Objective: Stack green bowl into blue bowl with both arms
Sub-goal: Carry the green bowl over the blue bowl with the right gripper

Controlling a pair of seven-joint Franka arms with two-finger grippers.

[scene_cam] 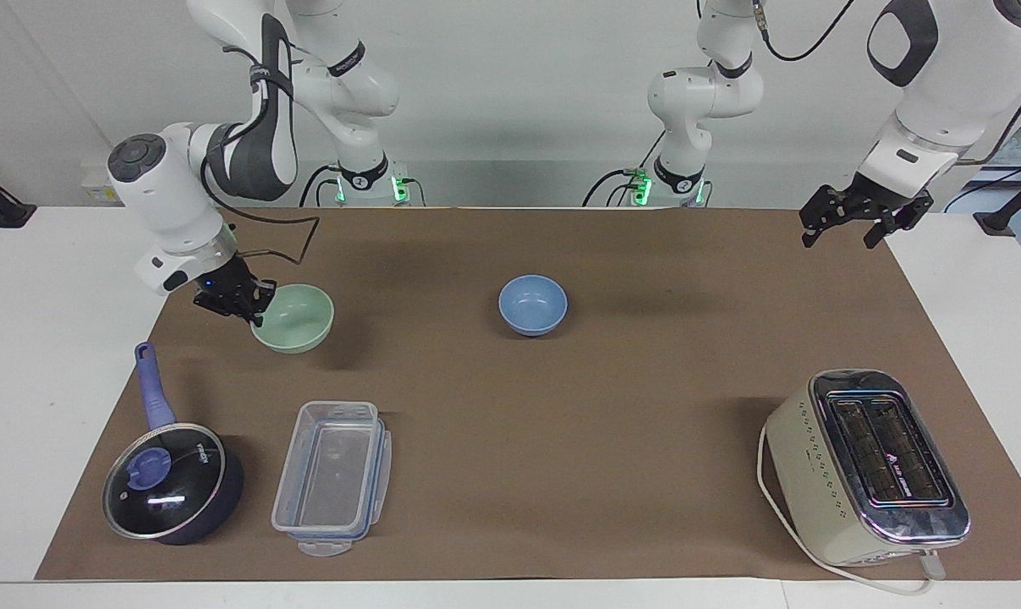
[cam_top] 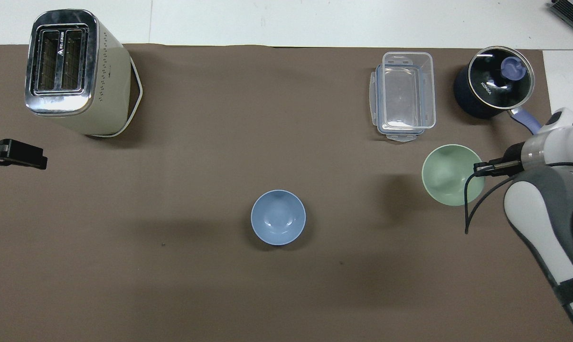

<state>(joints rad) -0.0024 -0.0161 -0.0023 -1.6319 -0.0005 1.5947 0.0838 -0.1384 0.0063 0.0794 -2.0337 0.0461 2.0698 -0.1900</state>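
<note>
The green bowl (scene_cam: 294, 317) hangs a little above the brown mat toward the right arm's end of the table, casting a shadow below it. My right gripper (scene_cam: 256, 309) is shut on its rim, on the side away from the blue bowl. In the overhead view the green bowl (cam_top: 450, 173) and the right gripper (cam_top: 478, 167) show the same hold. The blue bowl (scene_cam: 533, 304) stands upright and empty in the middle of the mat; it also shows in the overhead view (cam_top: 278, 217). My left gripper (scene_cam: 848, 227) waits open and empty over the mat's edge at the left arm's end (cam_top: 15, 154).
A clear plastic container (scene_cam: 332, 478) and a dark blue lidded saucepan (scene_cam: 172, 482) stand farther from the robots than the green bowl. A cream toaster (scene_cam: 870, 465) stands at the left arm's end, far from the robots.
</note>
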